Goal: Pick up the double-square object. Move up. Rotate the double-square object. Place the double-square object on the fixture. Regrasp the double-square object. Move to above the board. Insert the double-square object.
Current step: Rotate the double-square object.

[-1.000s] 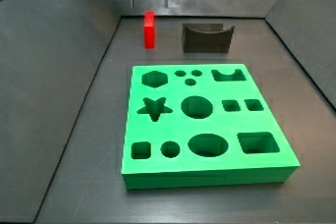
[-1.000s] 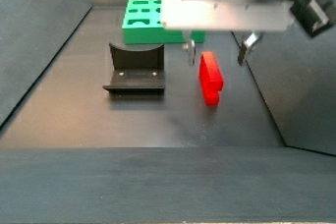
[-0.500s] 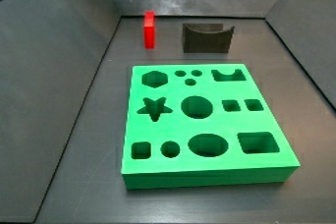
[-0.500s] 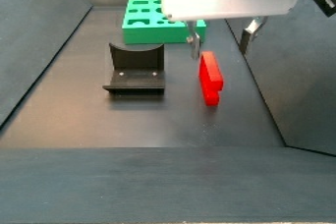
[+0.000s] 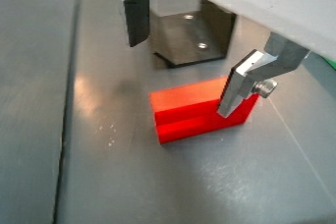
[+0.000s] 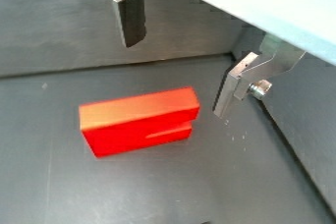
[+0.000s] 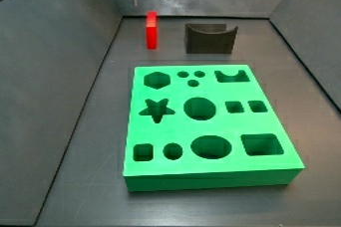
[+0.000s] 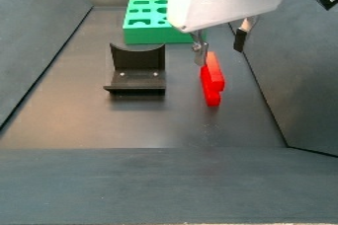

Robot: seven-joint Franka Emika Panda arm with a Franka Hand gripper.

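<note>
Dark matte flooring carries the green board (image 7: 210, 123), its cut-outs facing up for insertion, with the notched fixture (image 7: 209, 38) beyond it. Beside the fixture, the red double-square object (image 7: 152, 30) stands free on the floor. Above it hangs the gripper (image 5: 184, 51), jaws spread and empty, seemingly poised to descend.

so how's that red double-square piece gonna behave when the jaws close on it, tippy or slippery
The double-square object looks like rigid, smooth plastic, so probably stiff but somewhat slippery. In a side view it stands tall and narrow on the floor, so an off-centre touch could tip it. The gripper hangs open above it, its jaws wide apart.
</note>
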